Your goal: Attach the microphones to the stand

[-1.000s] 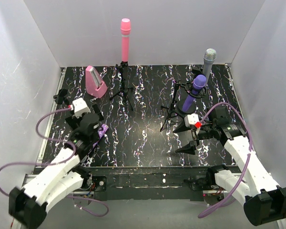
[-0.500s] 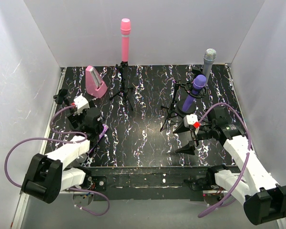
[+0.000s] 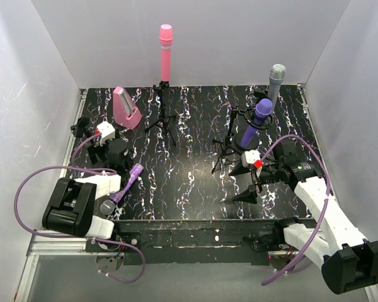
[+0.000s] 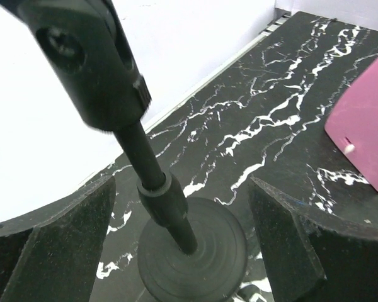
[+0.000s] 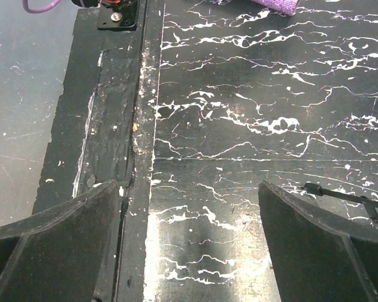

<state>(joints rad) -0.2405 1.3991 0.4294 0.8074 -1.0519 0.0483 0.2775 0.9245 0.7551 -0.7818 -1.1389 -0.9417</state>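
Note:
A pink microphone (image 3: pixel 166 53) stands upright in a black tripod stand (image 3: pixel 160 119) at the back. At the right, a silver-grey microphone (image 3: pixel 276 80) and a dark purple microphone (image 3: pixel 257 121) sit in stands (image 3: pixel 230 146). The glittery purple microphone (image 3: pixel 128 181) lies flat on the table near the left arm; its end shows in the right wrist view (image 5: pixel 274 5). My left gripper (image 3: pixel 96 143) (image 4: pixel 183 189) is open, its fingers either side of a small round-based stand (image 4: pixel 192 258) (image 3: pixel 82 126), not touching it. My right gripper (image 3: pixel 249 184) (image 5: pixel 189 189) is open and holds nothing.
A pink wedge-shaped box (image 3: pixel 126 108) (image 4: pixel 365 135) stands just right of the small stand. White walls enclose the table on three sides. A tripod leg (image 5: pixel 346 196) lies by my right finger. The table's near edge (image 5: pixel 138 157) runs under the right gripper.
My left arm has lowered its gripper a little and shifted it slightly left, beside the small stand at the left edge. The right arm has barely moved.

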